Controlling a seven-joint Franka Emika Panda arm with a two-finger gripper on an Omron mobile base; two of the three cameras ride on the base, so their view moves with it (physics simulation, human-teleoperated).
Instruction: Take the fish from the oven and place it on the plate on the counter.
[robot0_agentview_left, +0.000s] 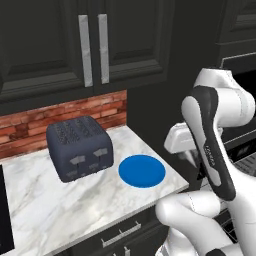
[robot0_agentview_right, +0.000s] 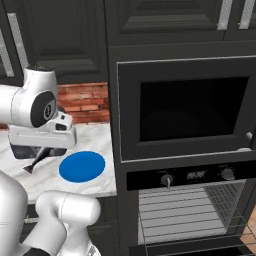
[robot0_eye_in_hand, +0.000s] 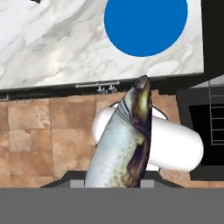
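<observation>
Furthest left on the white marble counter (robot0_agentview_left: 60, 200) sits a dark grey toaster (robot0_agentview_left: 80, 147), and just to its right, near the counter's right end, lies the blue plate (robot0_agentview_left: 142, 170), bare. Right of the plate comes the arm, its gripper (robot0_agentview_right: 34, 161) hanging over the counter's near edge and clenched on the fish (robot0_eye_in_hand: 124, 142), which sits between the jaws with its long axis running across the fingers, one end showing below the hand as a dark sliver in the right base view. In the hand view the plate (robot0_eye_in_hand: 145, 26) lies ahead of the fish's tip, beyond the counter edge, so the carry looks nearly done: the hand probably needs to reach farther in over the counter before lowering and letting go. Far right stands the black oven (robot0_agentview_right: 190, 175), door down, its wire racks bare.
</observation>
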